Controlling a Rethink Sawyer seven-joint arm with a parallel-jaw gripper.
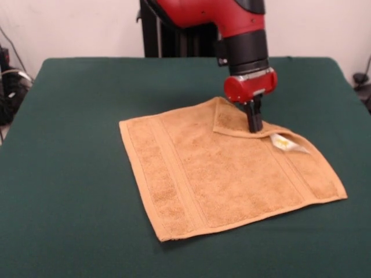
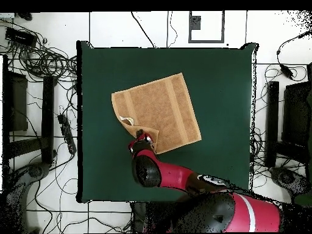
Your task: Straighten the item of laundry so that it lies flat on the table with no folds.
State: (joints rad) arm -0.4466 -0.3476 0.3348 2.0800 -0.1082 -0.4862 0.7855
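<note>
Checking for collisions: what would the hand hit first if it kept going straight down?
The hand points down at the towel's folded-over corner, and looks to be touching it already; the table lies underneath.

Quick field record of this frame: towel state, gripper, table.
towel: orange-tan terry, mostly flat on the table, border bands visible
fold: far corner turned over onto the towel
care tag: white, exposed beside the folded corner
gripper: down on the folded corner; jaws closed
arm: red and black, reaching over the table's robot-side edge
table: dark green cloth, far larger than the towel
task status: not flat yet, one corner left to unfold
</note>
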